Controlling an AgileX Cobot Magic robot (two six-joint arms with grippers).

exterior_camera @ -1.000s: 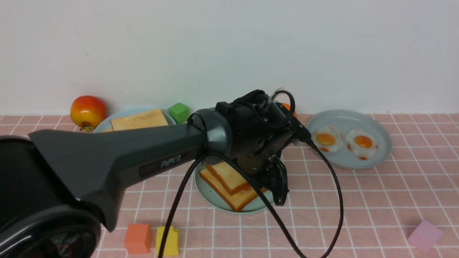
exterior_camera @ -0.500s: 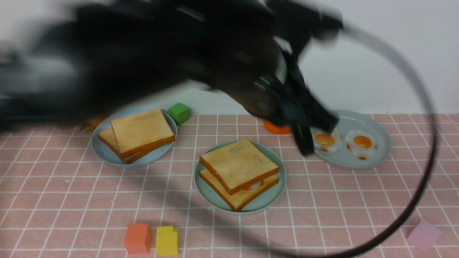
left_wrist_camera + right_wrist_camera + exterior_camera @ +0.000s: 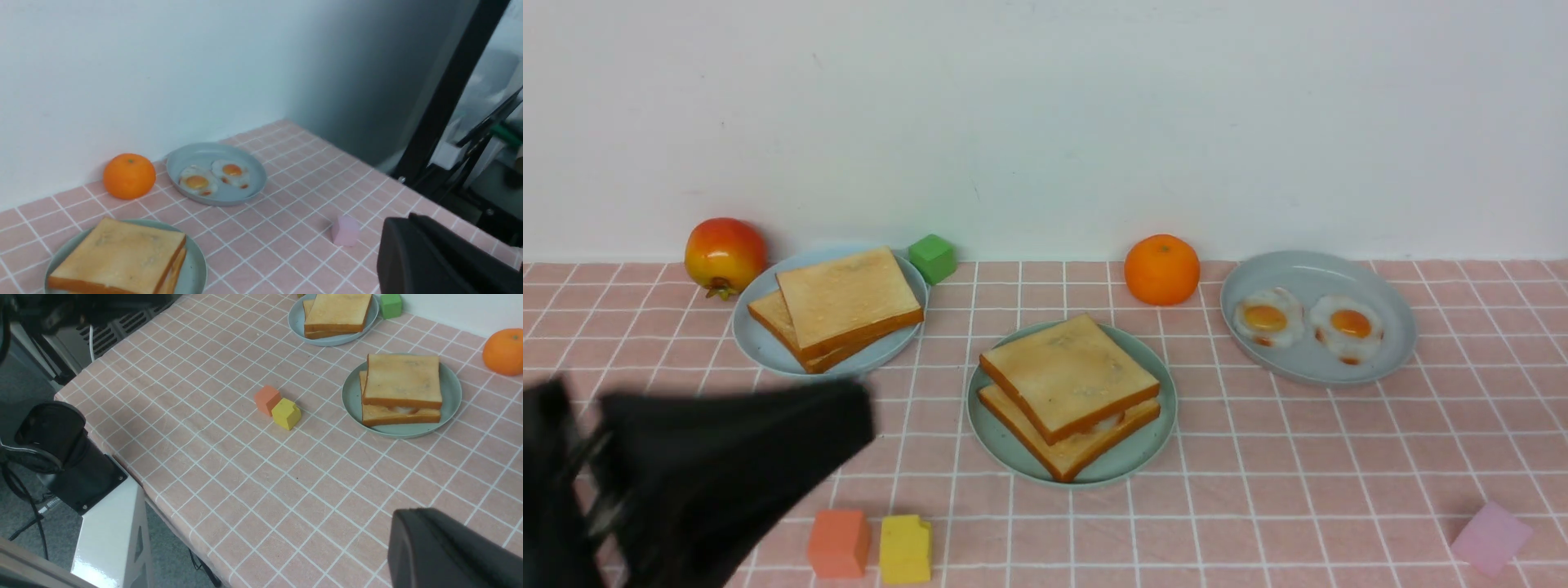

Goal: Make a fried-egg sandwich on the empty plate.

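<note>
A fried-egg sandwich point(image 3: 1068, 394) sits on the mint-green plate point(image 3: 1143, 453) at table centre. The left gripper point(image 3: 711, 469), a dark blur, lies at eight o'clock. The right gripper is out of frame; both have their jaws pressed together, holding nothing.

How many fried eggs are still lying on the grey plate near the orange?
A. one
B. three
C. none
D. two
D: two fried eggs lie side by side on the grey-blue plate, just to the right of the orange in the front view.
</note>
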